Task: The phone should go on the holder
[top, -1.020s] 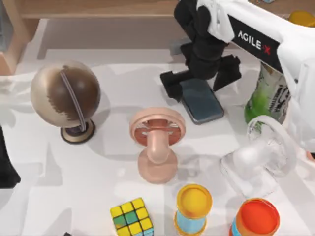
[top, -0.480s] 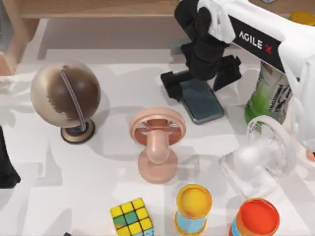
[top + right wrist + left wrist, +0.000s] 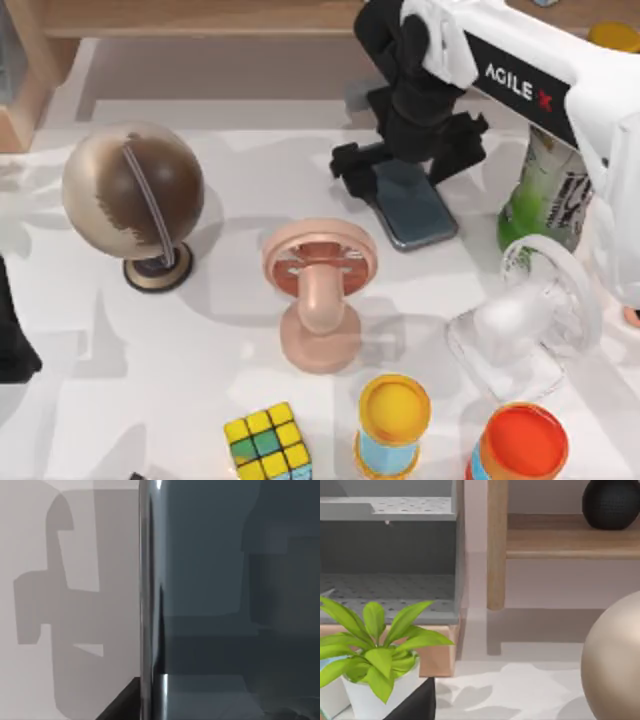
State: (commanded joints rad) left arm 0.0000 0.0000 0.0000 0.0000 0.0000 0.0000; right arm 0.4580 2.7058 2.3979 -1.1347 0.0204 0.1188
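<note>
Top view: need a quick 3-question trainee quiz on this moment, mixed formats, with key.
1. True or false: the phone already rests on the holder.
2. Which arm's gripper is over the phone? A) left B) right
3. Fill in: the object standing at the table's left, beside the pink fan, is a ____.

Key:
1. False; the phone lies flat on the table, apart from the holder.
2. B; the right gripper straddles it with fingers closing on its edges.
3. globe.
</note>
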